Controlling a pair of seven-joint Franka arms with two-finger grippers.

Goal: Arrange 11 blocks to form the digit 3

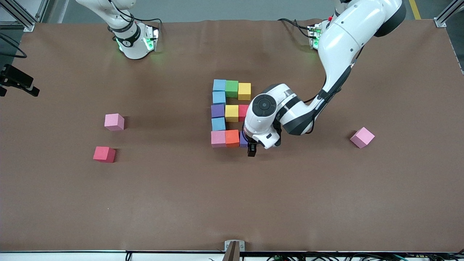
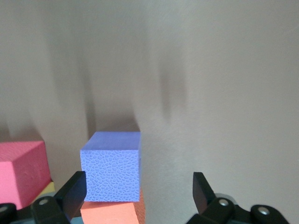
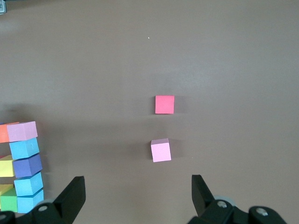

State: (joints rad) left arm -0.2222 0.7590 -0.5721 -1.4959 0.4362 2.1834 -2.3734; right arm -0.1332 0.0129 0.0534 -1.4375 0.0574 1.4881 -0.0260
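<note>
Counting the digit 3 (image 1: 228,113) mid-desk you get eleven blocks, three more loose — left gripper (image 1: 251,149) over its purple block (image 2: 112,166), fingers wide; right gripper (image 3: 135,196) waits, fingers wide.

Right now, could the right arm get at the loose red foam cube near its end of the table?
Probably yes: the red foam cube sits apart from the pink cube, nothing covers it, and the right gripper has its fingers open above.

no legible text, label or number on any block or arm
</note>
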